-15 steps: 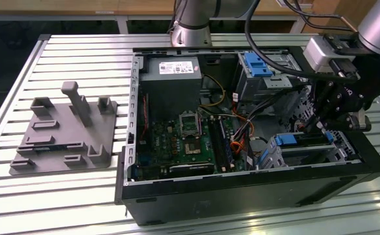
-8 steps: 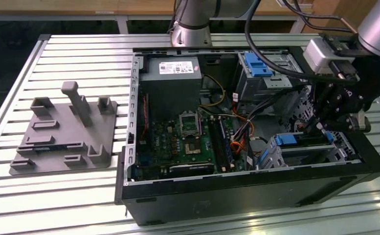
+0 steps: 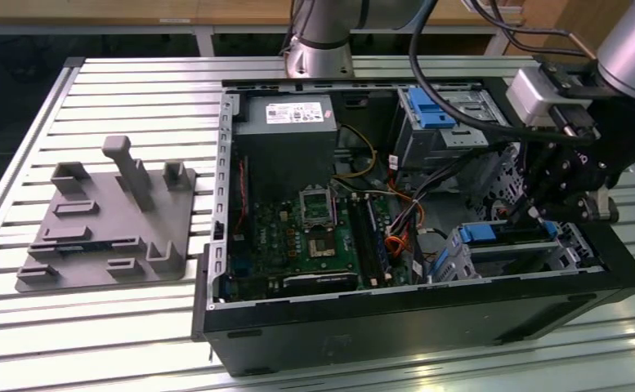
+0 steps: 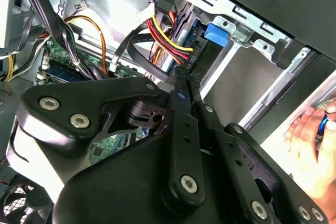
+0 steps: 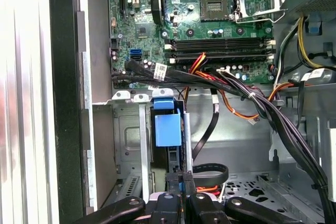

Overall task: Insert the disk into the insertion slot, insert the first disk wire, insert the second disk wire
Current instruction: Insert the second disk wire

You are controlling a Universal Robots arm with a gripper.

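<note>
The disk [image 3: 505, 236] sits in the insertion slot [image 3: 565, 250], the low silver cage at the front corner of the open computer case on the exterior view's right. Its blue caddy handle [image 5: 168, 129] shows between the cage walls [image 5: 128, 140], and as a blue tab [image 4: 215, 35] in the second wrist view. My gripper [image 3: 525, 217] hangs straight over the disk's end. Its fingers [image 5: 170, 182] are pressed close, with the end of a black disk wire [image 4: 137, 45] pinched between the tips [image 4: 182, 77]. A red-yellow-black disk wire [image 4: 165, 38] runs beside them to the disk.
A taller grey cage with a blue latch [image 3: 437, 110] stands behind the slot. The motherboard [image 3: 317, 233] and power supply [image 3: 287, 122] lie toward the exterior view's left. A grey fixture [image 3: 110, 220] rests on the slatted table. A person's hand [image 4: 310, 129] is outside the case wall.
</note>
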